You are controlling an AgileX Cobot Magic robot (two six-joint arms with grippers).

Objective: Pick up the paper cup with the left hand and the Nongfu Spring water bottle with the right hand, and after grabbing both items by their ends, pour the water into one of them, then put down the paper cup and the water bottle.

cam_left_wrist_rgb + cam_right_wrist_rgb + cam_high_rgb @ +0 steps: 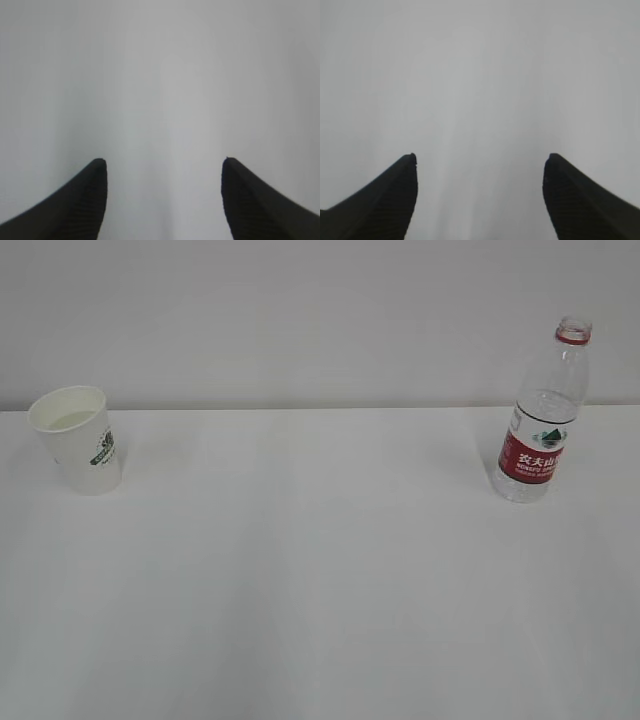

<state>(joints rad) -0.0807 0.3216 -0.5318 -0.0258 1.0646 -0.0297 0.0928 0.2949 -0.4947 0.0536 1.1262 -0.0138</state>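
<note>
The white paper cup (80, 440) with a dark green logo stands upright at the far left of the table, a pale pool of water (70, 420) inside it. At the far right stands the Nongfu Spring water bottle (545, 415), uncapped, clear with a red label. Neither arm shows in the exterior view. In the left wrist view my left gripper (165, 162) is open, with only plain white surface between its black fingertips. My right gripper (480, 157) is open too, over the same blank white. Neither wrist view shows the cup or the bottle.
A white table (320, 570) spreads across the exterior view and meets a pale wall (320, 310) behind. Cup and bottle stand far apart near the back edge.
</note>
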